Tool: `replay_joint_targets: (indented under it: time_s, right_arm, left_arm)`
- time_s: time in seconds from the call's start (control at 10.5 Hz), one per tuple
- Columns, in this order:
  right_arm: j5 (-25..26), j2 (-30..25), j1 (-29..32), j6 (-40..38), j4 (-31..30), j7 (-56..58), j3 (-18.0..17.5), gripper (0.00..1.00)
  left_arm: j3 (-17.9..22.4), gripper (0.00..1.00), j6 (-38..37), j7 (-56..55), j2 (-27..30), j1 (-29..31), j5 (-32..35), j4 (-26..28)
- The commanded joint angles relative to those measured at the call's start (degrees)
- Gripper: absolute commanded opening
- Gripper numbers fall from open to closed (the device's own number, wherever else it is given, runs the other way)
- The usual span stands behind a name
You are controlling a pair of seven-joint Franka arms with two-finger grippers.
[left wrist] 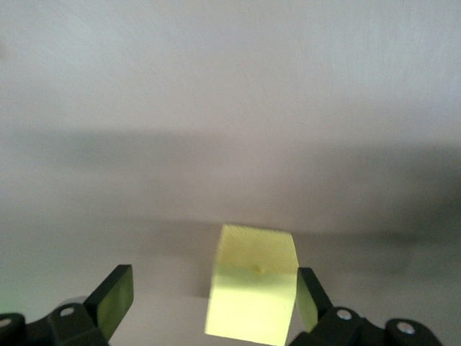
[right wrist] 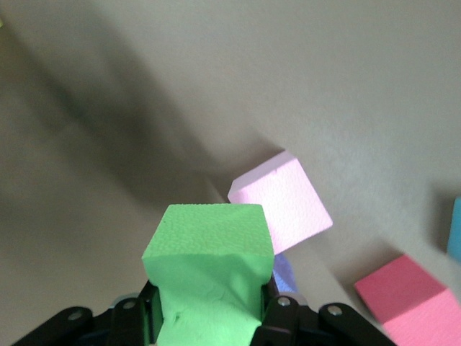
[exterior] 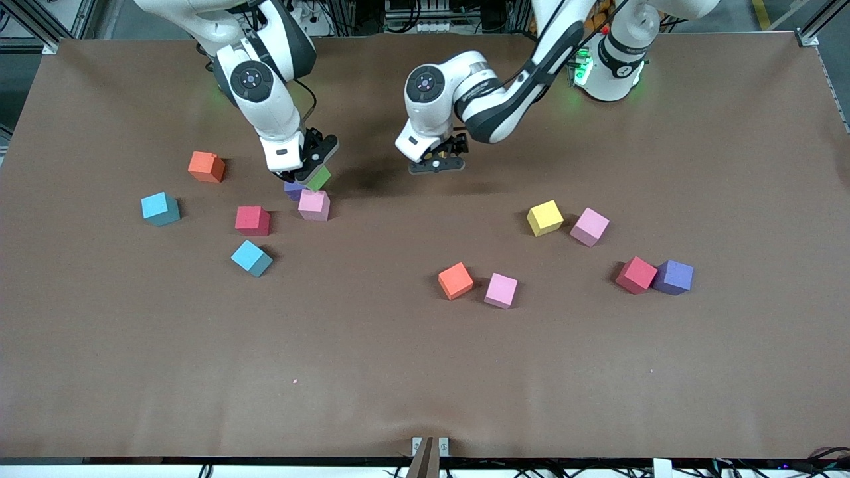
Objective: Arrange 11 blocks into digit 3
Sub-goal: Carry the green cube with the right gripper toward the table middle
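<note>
Front view: the right gripper (exterior: 311, 174) hangs over the cluster at the right arm's end of the surface (exterior: 425, 372), pinching the green block (exterior: 319, 178), which sits tilted with one corner down. Directly under it a purple block (exterior: 293, 190) is mostly hidden, touching a pink block (exterior: 314, 205) that lies nearer the camera. Around them lie an orange block (exterior: 206, 166), a red block (exterior: 252, 221) and two cyan blocks (exterior: 160, 208) (exterior: 252, 257), all apart from each other. The left gripper (exterior: 436, 161) is over a yellow block it hides near the middle, and its fingers are hard to read here. Toward the left arm's end lie a yellow block (exterior: 545, 218) just beside another pink block (exterior: 590, 226), a second orange block (exterior: 455, 280) beside a third pink block (exterior: 501, 290), and a second red block (exterior: 636, 275) touching a second purple block (exterior: 673, 277). The blocks are scattered; no figure is formed.

Left wrist view: the left gripper (left wrist: 209, 303) is spread wide, and a second yellow block (left wrist: 252, 285), which the front view hides, stands below the fingers (left wrist: 114, 299). It is below both fingers and touches neither.

Right wrist view: the right gripper (right wrist: 205, 317) squeezes the green block (right wrist: 207, 274) hard enough to dent its sides. The pink block (right wrist: 281, 202) lies below, turned diagonally; only a sliver of the purple block (right wrist: 284, 274) shows. The red block (right wrist: 410, 295) and one cyan block (right wrist: 455, 231) are cut off at the edge.
</note>
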State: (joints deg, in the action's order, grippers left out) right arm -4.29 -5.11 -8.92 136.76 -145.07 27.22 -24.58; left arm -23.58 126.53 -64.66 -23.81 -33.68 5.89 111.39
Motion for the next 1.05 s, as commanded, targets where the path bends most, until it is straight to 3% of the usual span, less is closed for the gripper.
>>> replay_joint_targets:
  time_s: [0.0,0.19,0.29,0.38,0.48,0.76,0.95]
  right_arm:
    - [0.25,-0.08,-3.89,1.3,0.49,3.1,-0.55,0.38]
    - [0.33,4.12,-7.85,2.01,3.2,3.27,-0.73,0.38]
    - [2.34,6.23,-10.04,2.36,4.78,3.28,-0.73,0.39]
    - [8.1,8.78,-11.72,3.41,6.71,2.75,-0.81,0.4]
    - [9.46,11.59,-12.43,3.51,8.04,2.31,-0.82,0.4]
    - [9.56,16.35,-17.52,4.56,10.76,-1.46,-0.9,0.36]
    - [10.27,20.56,-20.69,4.48,14.89,-5.32,-0.73,0.41]
  left_arm:
    - [1.07,1.0,-4.61,-0.48,7.0,6.92,0.7,1.2]
    - [1.52,1.0,-5.94,5.2,8.96,14.84,1.05,1.99]
    - [3.87,1.0,-6.21,11.59,8.52,16.87,1.14,2.16]
    - [4.42,1.0,-6.12,16.79,7.04,18.8,0.88,1.47]
    - [4.42,1.0,-5.95,18.23,5.89,20.65,1.39,1.37]
    - [4.6,1.0,-0.09,16.94,-0.16,22.33,1.49,1.63]
    - [4.6,1.0,0.21,16.58,-0.54,22.51,1.49,3.12]
